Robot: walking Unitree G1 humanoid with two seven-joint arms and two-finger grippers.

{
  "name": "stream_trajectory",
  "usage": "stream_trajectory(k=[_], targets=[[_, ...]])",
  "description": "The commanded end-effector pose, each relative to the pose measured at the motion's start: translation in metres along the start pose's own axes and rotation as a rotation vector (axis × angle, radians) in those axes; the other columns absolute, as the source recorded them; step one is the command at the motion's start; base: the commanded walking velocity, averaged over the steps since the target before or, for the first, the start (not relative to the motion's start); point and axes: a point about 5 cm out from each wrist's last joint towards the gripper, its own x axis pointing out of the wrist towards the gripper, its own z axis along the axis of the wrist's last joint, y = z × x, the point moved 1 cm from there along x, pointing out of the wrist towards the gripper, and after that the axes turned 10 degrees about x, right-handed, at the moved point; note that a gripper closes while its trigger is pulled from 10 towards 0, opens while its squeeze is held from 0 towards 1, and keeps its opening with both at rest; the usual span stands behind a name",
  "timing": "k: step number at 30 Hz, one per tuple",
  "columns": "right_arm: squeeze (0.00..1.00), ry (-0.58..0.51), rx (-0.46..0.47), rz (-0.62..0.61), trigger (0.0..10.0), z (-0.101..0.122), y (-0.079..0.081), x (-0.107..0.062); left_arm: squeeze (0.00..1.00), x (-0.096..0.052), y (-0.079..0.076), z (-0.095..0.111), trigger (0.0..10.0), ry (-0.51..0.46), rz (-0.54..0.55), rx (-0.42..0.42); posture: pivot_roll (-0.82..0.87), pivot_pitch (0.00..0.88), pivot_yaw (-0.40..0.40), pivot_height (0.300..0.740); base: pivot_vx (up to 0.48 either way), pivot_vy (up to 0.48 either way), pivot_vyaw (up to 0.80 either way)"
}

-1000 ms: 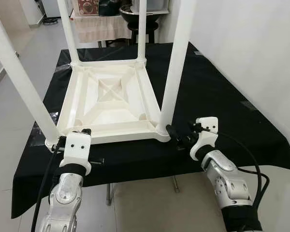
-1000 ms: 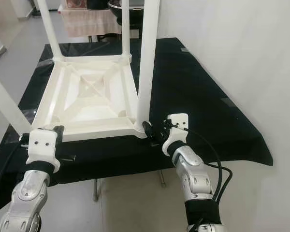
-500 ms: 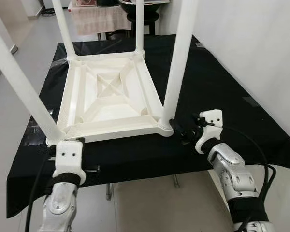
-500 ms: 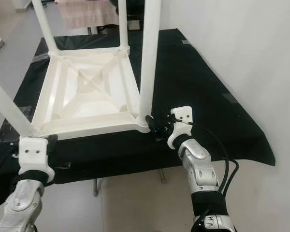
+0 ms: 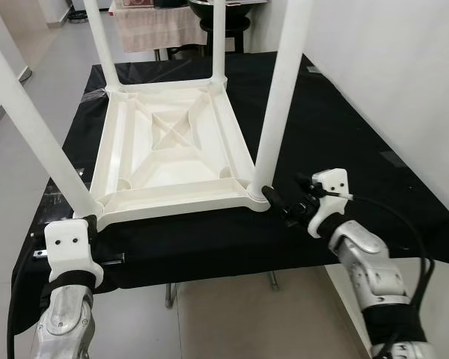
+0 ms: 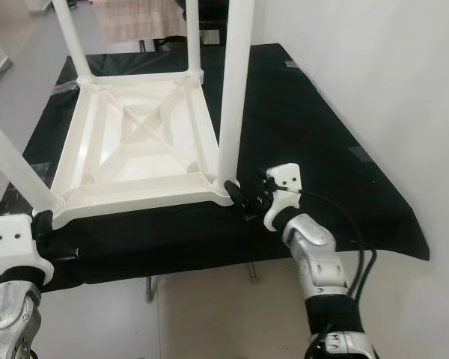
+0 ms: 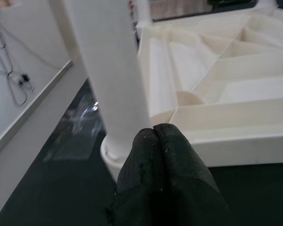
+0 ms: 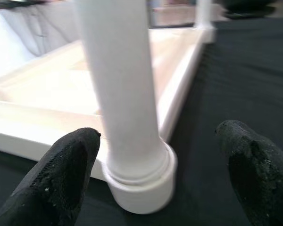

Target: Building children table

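**Upturned white table, both grippers at its near corners**

White plastic children's table point(image 5: 172, 153) lies upside down on a black cloth point(image 5: 337, 127) covering a work surface, centre to upper left of the head views. Four legs stick up; near-right leg point(image 5: 279, 90) runs out of the top of frame, near-left leg out of the left edge.

Right gripper point(image 5: 280, 203), lower right of centre, sits at the near-right corner socket; fingers spread wide apart, holding nothing. In the right wrist view one finger point(image 8: 61, 165) is on either side of the leg base point(image 8: 139, 181), not clearly touching it.

Left gripper point(image 7: 155, 141), lower left in the head views, is at the near-left corner. Fingertips pressed together, nothing between them, just in front of the near-left leg's base collar; contact cannot be told.

Grey floor point(image 5: 30, 67) at upper left, white wall point(image 5: 404, 67) on the right.
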Motion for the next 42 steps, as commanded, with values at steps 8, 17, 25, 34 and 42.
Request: stream_trajectory(k=[8,17,25,34,42], targets=[[0.00,-0.002,0.002,0.218,10.0,0.016,0.004,-0.020,1.00,-0.005,-0.005,0.002,10.0,-0.039,-0.048,-0.030,0.09,0.093,-0.003,0.740,0.000,0.000,0.00],[0.00,-0.003,-0.044,0.233,10.0,0.015,0.017,-0.007,1.00,-0.005,-0.004,0.002,10.0,-0.055,-0.052,-0.040,0.10,0.089,-0.003,0.740,0.000,0.000,0.00],[0.00,-0.015,-0.049,0.210,10.0,0.019,0.018,-0.002,1.00,0.005,0.002,0.003,10.0,-0.073,-0.032,-0.064,0.09,0.084,-0.004,0.740,0.000,0.000,0.00],[0.00,-0.076,-0.055,0.032,10.0,0.025,0.008,0.015,1.00,0.012,0.016,-0.010,10.0,-0.035,0.029,-0.048,0.09,0.092,-0.006,0.740,0.000,0.000,0.00],[0.00,-0.090,-0.053,0.032,10.0,0.030,0.011,0.022,0.00,0.017,0.028,-0.017,10.0,-0.025,0.075,-0.045,0.08,0.101,-0.018,0.740,0.000,0.000,0.00]])
